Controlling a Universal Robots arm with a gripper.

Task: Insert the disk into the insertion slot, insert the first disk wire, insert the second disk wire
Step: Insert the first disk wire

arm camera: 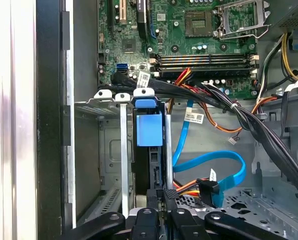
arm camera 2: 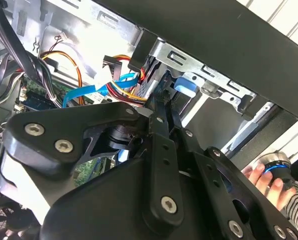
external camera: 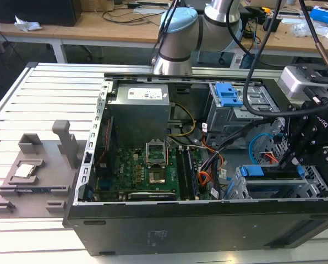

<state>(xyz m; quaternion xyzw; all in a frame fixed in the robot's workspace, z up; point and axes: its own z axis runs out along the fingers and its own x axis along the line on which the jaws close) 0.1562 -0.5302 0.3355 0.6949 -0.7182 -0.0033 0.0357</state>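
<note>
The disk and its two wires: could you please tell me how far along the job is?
Looks done: the disk stands inside the insertion slot. In hand: the gripper is down at the disk's exposed end. Left: the first disk wire lies loose beside the slot, its dark plug unconnected, and a blue cable loops free.

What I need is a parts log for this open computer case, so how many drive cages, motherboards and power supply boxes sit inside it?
Drive cages: 2, the silver insertion slot and the grey cage with the blue latch
Motherboard: 1
Power supply: 1
Total: 4
</note>
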